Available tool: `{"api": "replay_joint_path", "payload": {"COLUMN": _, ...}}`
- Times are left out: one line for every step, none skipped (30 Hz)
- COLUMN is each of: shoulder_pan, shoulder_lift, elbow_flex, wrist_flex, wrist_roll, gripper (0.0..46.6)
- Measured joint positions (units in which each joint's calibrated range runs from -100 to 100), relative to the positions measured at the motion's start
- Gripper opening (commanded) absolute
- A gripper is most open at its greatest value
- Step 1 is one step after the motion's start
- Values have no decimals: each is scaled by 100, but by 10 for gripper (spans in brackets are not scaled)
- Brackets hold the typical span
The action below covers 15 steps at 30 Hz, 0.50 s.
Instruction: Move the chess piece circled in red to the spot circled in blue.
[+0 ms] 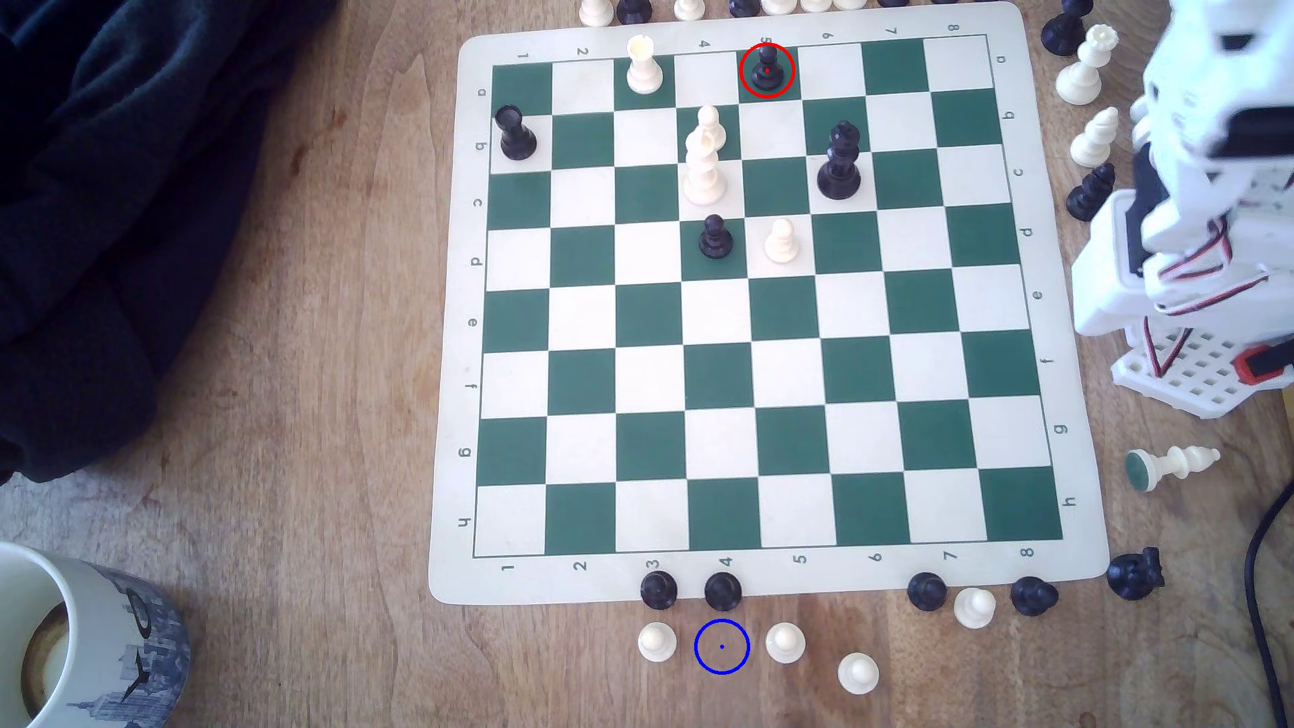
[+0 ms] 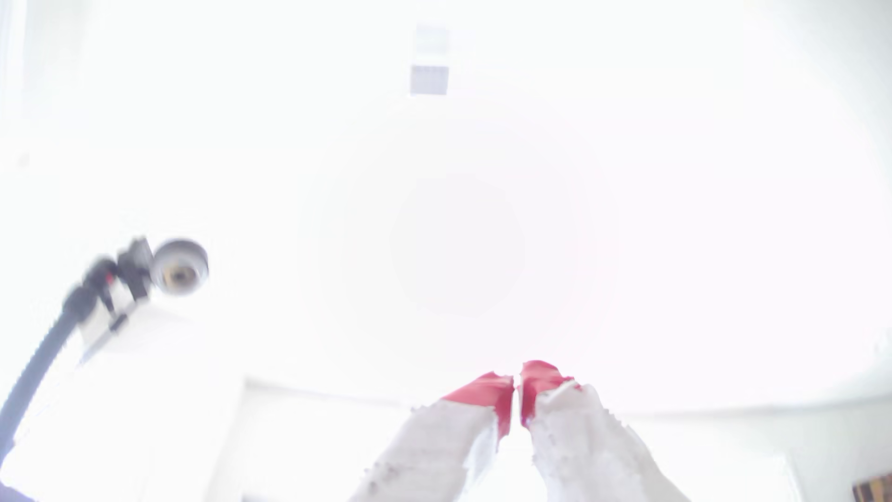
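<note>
In the exterior view, the black pawn (image 1: 767, 68) ringed in red stood upright, ball head up, on a square in the chessboard's (image 1: 1092, 532) far row, just inside its far edge. The squares beside it were free; a white piece (image 1: 643, 66) stood two squares toward the exterior view's left. The blue ring (image 1: 722, 647) lay on bare wood past the board's near edge, between two white pawns (image 1: 657, 642) (image 1: 785, 642). The arm (image 1: 1190, 210) stood off the board's right edge. In the wrist view, the gripper (image 2: 517, 383) pointed into washed-out glare, its red-tipped fingers (image 2: 487, 393) pressed together on nothing.
</note>
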State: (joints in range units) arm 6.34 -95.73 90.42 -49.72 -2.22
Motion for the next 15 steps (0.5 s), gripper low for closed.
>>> {"api": "replay_joint_path", "payload": {"shoulder_pan": 52, "shoulder_lift": 0, "elbow_flex": -172, "wrist_flex": 637, "wrist_roll": -10, "gripper": 2}}
{"api": "replay_joint_path", "payload": {"shoulder_pan": 125, "shoulder_lift": 0, "elbow_flex": -307, "wrist_flex": 1235, "wrist_roll": -20, "gripper": 2}}
{"api": "replay_joint_path", "payload": {"shoulder_pan": 265, "shoulder_lift": 0, "elbow_flex": -461, "wrist_flex": 1841, "wrist_roll": -24, "gripper": 2}}
{"api": "replay_joint_path", "payload": {"shoulder_pan": 457, "shoulder_lift": 0, "elbow_flex": -551, "wrist_flex": 2390, "wrist_roll": -24, "gripper": 2}}
{"api": "replay_joint_path", "payload": {"shoulder_pan": 774, "shoulder_lift": -8, "elbow_flex": -687, "wrist_flex": 3187, "wrist_roll": -24, "gripper": 2}}
{"api": "replay_joint_path", "payload": {"shoulder_pan": 841, "shoulder_lift": -17, "elbow_flex": -732, "wrist_flex": 3538, "wrist_roll": -29, "gripper": 2}}
{"api": "replay_joint_path", "payload": {"shoulder_pan": 900, "shoulder_lift": -17, "elbow_flex": -795, "wrist_flex": 3793, "wrist_roll": -39, "gripper": 2}}
{"api": "replay_joint_path", "payload": {"shoulder_pan": 966, "shoulder_lift": -17, "elbow_flex": -868, "wrist_flex": 4072, "wrist_roll": -24, "gripper": 2}}
{"api": "replay_joint_path", "payload": {"shoulder_pan": 1136, "shoulder_lift": -17, "elbow_flex": -1021, "wrist_flex": 4741, "wrist_roll": -24, "gripper": 2}}
{"api": "replay_joint_path", "payload": {"shoulder_pan": 1224, "shoulder_lift": -17, "elbow_flex": -1048, "wrist_flex": 4980, "wrist_roll": -29, "gripper": 2}}
{"api": "replay_joint_path", "payload": {"shoulder_pan": 1276, "shoulder_lift": -8, "elbow_flex": -1112, "wrist_flex": 5163, "wrist_roll": -29, "gripper": 2}}
{"api": "replay_joint_path", "payload": {"shoulder_pan": 1379, "shoulder_lift": 8, "elbow_flex": -1211, "wrist_flex": 5418, "wrist_roll": -39, "gripper": 2}}
{"api": "replay_joint_path", "payload": {"shoulder_pan": 1512, "shoulder_lift": -8, "elbow_flex": -1310, "wrist_flex": 5665, "wrist_roll": -24, "gripper": 2}}
{"api": "replay_joint_path", "payload": {"shoulder_pan": 1822, "shoulder_lift": 67, "elbow_flex": -1518, "wrist_flex": 6127, "wrist_roll": -49, "gripper": 10}}
{"api": "replay_joint_path", "payload": {"shoulder_pan": 1925, "shoulder_lift": 101, "elbow_flex": -1618, "wrist_flex": 6319, "wrist_roll": -29, "gripper": 18}}
